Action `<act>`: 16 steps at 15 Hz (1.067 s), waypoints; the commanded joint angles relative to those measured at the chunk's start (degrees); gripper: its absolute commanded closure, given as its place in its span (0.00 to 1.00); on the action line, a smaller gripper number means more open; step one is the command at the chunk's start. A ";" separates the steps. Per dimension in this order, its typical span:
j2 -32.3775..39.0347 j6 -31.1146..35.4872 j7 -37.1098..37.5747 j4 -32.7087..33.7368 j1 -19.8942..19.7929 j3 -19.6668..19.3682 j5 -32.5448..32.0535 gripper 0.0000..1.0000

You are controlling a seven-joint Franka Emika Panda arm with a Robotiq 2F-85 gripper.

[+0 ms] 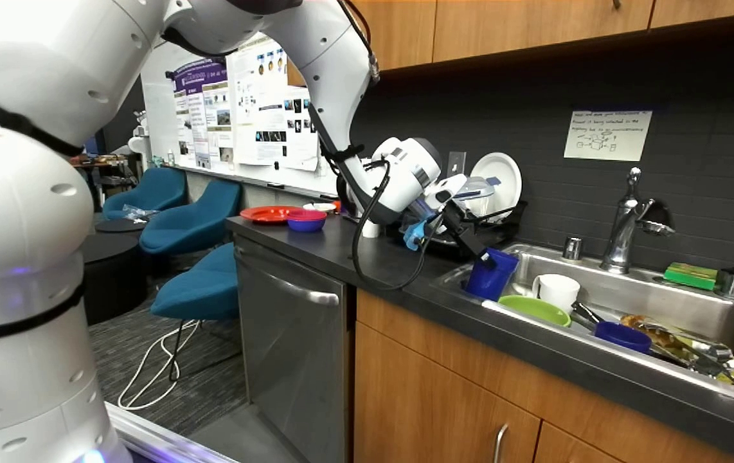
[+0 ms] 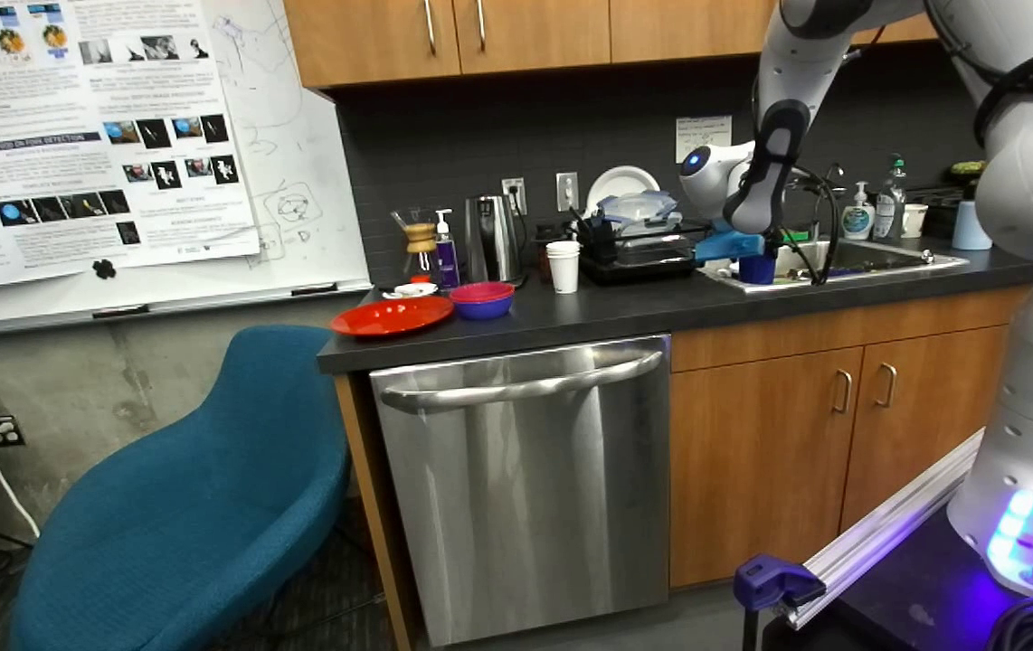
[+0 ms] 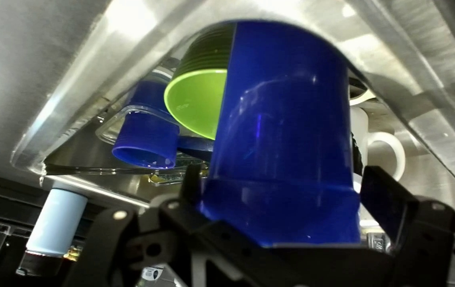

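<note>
My gripper [image 3: 278, 179] has a black finger on each side of a tall dark blue cup [image 3: 287, 119], and both fingers appear to touch it at its wider band near the rim. The cup also shows in both exterior views [image 1: 494, 276] [image 2: 756, 269], tilted at the near left corner of the steel sink [image 1: 675, 379]. Its far end is hidden behind the sink edge in the wrist view. A green bowl [image 3: 197, 101] and a white mug [image 3: 395, 155] are beside it in the sink. A smaller blue cup [image 3: 146, 139] lies further in.
A dish rack [image 2: 634, 262] with a white plate [image 1: 502, 177] stands left of the sink. The faucet [image 1: 621, 225] rises behind it. White paper cups [image 2: 563, 271], a red plate [image 2: 390, 316] and stacked bowls [image 2: 482, 303] are on the counter [image 2: 589, 321].
</note>
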 commanded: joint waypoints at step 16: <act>-49.98 14.26 -26.60 -37.71 2.34 4.12 21.60 0.00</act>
